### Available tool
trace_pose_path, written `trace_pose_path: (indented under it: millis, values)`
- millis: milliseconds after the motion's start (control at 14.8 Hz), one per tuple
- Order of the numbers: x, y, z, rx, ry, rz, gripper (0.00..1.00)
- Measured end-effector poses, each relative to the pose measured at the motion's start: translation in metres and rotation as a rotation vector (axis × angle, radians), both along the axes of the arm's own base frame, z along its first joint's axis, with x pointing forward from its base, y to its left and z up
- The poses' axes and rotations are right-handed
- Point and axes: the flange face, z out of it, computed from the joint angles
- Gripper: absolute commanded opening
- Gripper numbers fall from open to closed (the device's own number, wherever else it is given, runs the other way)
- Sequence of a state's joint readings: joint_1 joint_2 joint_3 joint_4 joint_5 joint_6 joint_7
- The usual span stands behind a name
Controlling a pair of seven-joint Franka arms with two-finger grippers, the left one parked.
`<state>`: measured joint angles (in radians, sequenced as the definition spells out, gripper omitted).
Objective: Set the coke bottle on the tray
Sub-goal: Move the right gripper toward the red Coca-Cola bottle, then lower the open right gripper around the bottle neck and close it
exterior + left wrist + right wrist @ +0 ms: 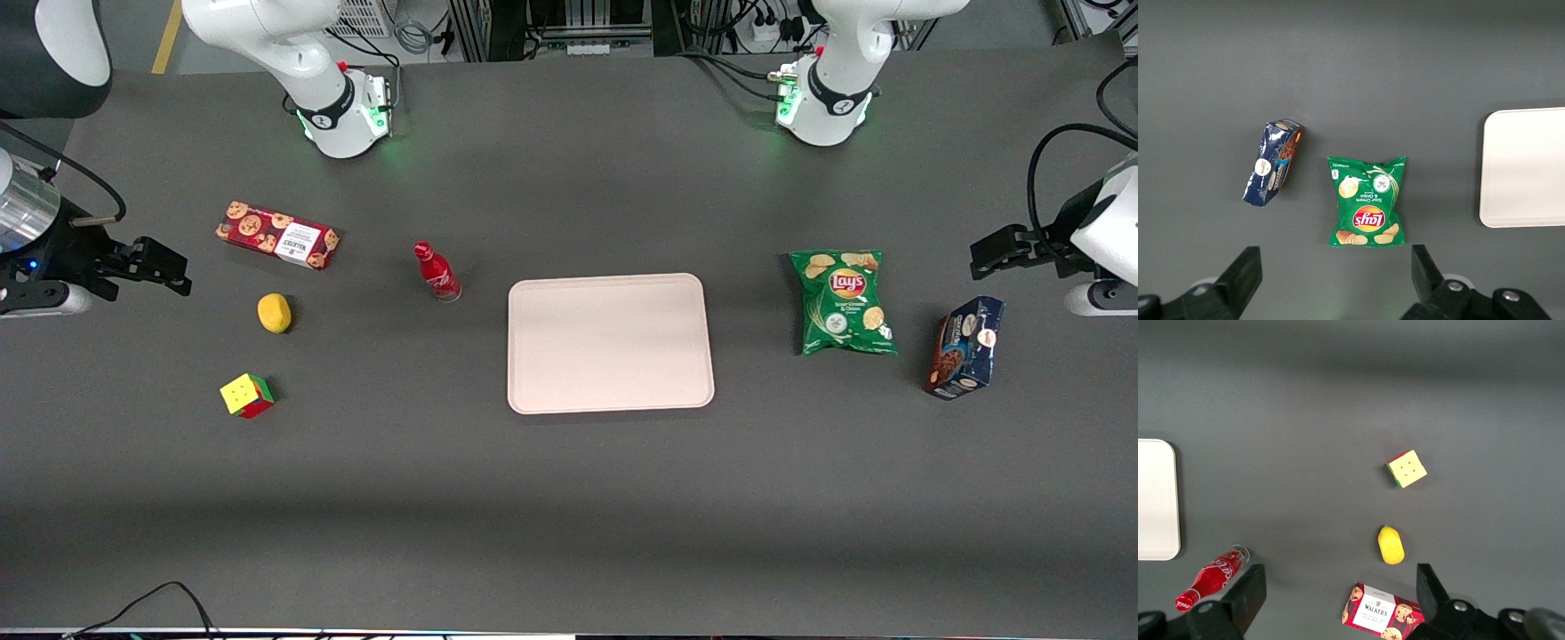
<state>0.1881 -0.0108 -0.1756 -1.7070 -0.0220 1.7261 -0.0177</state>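
The coke bottle (436, 273) stands upright on the tabletop (569, 498) just beside the tray (610, 343), apart from it. The gripper (164, 267) hangs open, well apart from the tray. Glossy, rigid and top-heavy, the bottle probably slips easily; grasp mid-body.

Right arm (53, 240) sat at working arm's end of table, raised above surface, wrist pointing straight down at table. Gripper (173, 271) hovered in air, touched nothing. Fingers (160, 258) were spread wide apart, nothing between them. In right wrist view both dark fingertips (1248, 593) stood well apart with bare gap between, gripper (1338, 597) aimed straight down at table.
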Motion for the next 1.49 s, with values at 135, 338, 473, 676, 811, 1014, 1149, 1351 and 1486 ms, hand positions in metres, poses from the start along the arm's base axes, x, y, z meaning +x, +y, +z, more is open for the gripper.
trace_pose_path:
  millis: [135, 338, 473, 676, 811, 1014, 1149, 1351, 1486]
  values:
    - [0.002, -0.001, 0.001, -0.001, -0.002, -0.002, 1.00]
    - [0.003, -0.001, 0.008, -0.001, -0.018, -0.002, 1.00]
    - [0.004, 0.001, 0.014, -0.001, -0.031, 0.004, 1.00]
    - [0.003, 0.025, 0.015, 0.001, -0.024, 0.043, 1.00]
    - [0.000, 0.061, 0.010, 0.003, -0.008, 0.041, 1.00]
    - [-0.008, 0.132, -0.004, 0.008, 0.024, 0.039, 1.00]
    - [-0.018, 0.177, -0.017, 0.007, 0.051, 0.028, 1.00]
    - [-0.035, 0.232, -0.038, 0.002, 0.078, 0.019, 1.00]
    - [-0.046, 0.253, -0.060, 0.001, 0.082, 0.026, 1.00]
